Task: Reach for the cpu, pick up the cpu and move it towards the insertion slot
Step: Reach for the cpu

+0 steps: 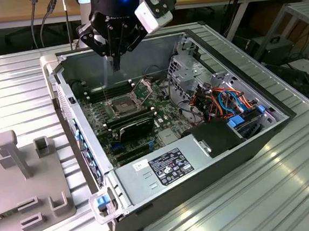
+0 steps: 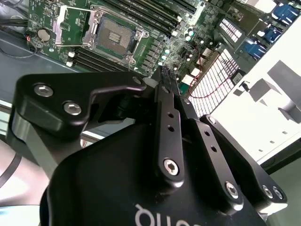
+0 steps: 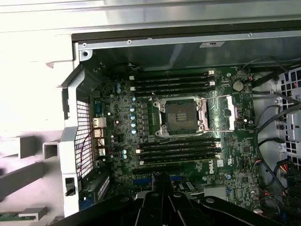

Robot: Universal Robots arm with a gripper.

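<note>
Overhead, the black gripper hangs above the open computer case, its fingers drawn close together and pointing down at the green motherboard. Whether the thin cpu is pinched between them cannot be told. Beneath the tips, well apart from them, lies the insertion slot, a silver-framed square socket with a dark centre, set between rows of long black memory slots.

table: ribbed metal | on it: open computer case, grey fixture
</note>
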